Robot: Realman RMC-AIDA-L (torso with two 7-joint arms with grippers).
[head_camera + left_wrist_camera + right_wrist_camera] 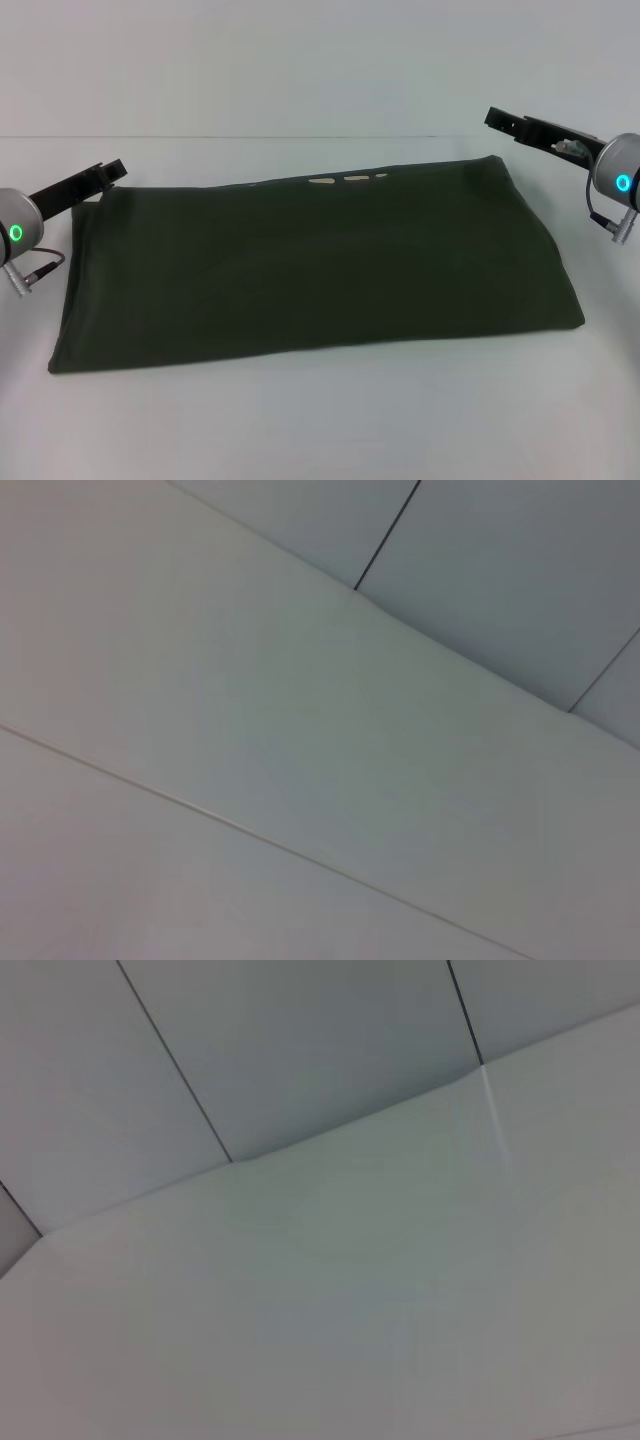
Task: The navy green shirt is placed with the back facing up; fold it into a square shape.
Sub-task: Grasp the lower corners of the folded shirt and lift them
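Left tool hovers by the far left corner of the navy green shirt; right tool hangs just beyond its far right corner. Both tools are partly open. Shirt lies folded into a long band across the worktop, left to right. Cream lettering at its far edge is unreadable.

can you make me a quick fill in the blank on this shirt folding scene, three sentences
1. The navy green shirt lies folded into a long ____ on the table.
2. The left gripper is by the shirt's far ____ corner.
3. Cream marks show along the shirt's ____ edge.

Missing words: rectangle; left; far
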